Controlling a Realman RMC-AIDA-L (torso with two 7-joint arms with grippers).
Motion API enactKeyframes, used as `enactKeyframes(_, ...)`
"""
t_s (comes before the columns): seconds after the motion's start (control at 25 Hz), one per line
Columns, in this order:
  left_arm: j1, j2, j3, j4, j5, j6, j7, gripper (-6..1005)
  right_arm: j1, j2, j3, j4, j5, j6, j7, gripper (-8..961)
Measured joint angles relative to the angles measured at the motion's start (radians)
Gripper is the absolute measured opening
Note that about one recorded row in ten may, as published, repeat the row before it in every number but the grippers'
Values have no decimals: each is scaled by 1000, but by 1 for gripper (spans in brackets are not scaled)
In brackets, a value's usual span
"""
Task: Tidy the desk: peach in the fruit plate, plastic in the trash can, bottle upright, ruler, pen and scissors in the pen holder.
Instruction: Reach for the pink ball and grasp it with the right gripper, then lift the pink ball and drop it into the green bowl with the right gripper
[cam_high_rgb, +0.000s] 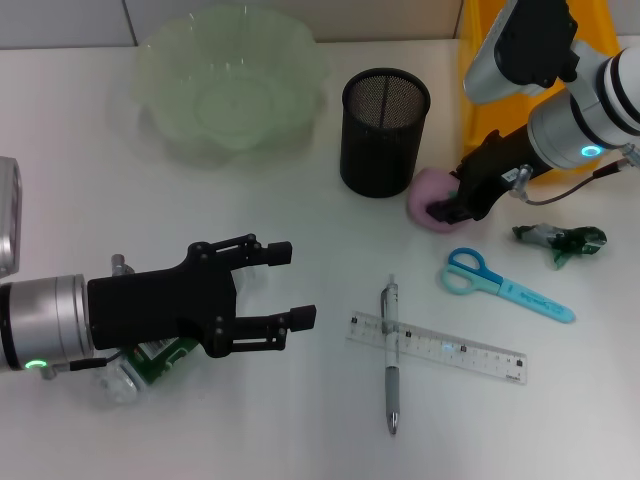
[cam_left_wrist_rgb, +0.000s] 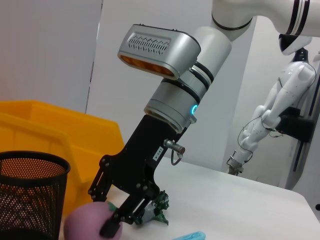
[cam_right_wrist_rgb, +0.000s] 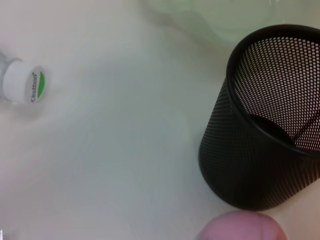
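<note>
While the right gripper (cam_high_rgb: 452, 208) is closing around the peach (cam_high_rgb: 428, 197), the desk reads as follows.

Peach: pink, on the table just beside the pen holder (cam_high_rgb: 384, 131), on its right. In the left wrist view the black fingers (cam_left_wrist_rgb: 111, 227) bear on the fruit's side; it is not yet clamped or lifted.

Fruit plate (cam_high_rgb: 232, 88): pale green, scalloped, at the back of the desk, left of centre, on the other side of the pen holder from the peach.

Left gripper (cam_high_rgb: 285, 285): fingers apart, holding nothing, hovering low over the desk's left side. The bottle (cam_high_rgb: 135, 372) lies on its side beneath that arm, mostly hidden by it.

Pen (cam_high_rgb: 391, 356) and ruler (cam_high_rgb: 436, 349): crossed, the pen lying over the ruler's left end. Scissors (cam_high_rgb: 505, 284): blue, to the right of them. Plastic (cam_high_rgb: 560, 240): a crumpled green wrapper near the right edge. Trash can (cam_high_rgb: 483, 75): yellow bin at the back right, behind the right arm.

Hazards, as judged from here: the peach is round and the grip looks to sit off to one side, so it may roll out on the lift. The mesh holder stands touching or nearly touching the fruit and directly on the line to the plate; a low carry could clip its rim and tip it.
</note>
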Motion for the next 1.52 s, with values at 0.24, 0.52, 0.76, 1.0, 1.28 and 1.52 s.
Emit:
enactKeyframes(0.24,0,0,0,-1,0,0,0,816,-2,0,0,-2,0,-2,0,439)
enactKeyframes(0.52,1,0,0,-4,0,0,2,815,-2,0,0,-4,0,-7,0,264)
enactKeyframes(0.76,1,0,0,-4,0,0,2,815,-1,0,0,-4,0,-10,-3,216)
enactKeyframes(1.0,2,0,0,-4,0,0,2,816,-1,0,0,-5,0,-12,-4,157)
enactKeyframes(1.28,2,0,0,-4,0,0,2,816,-1,0,0,-7,0,-13,-4,129)
enactKeyframes(1.52,2,0,0,-4,0,-3,1,816,-2,-2,6,-17,3,-26,-7,89)
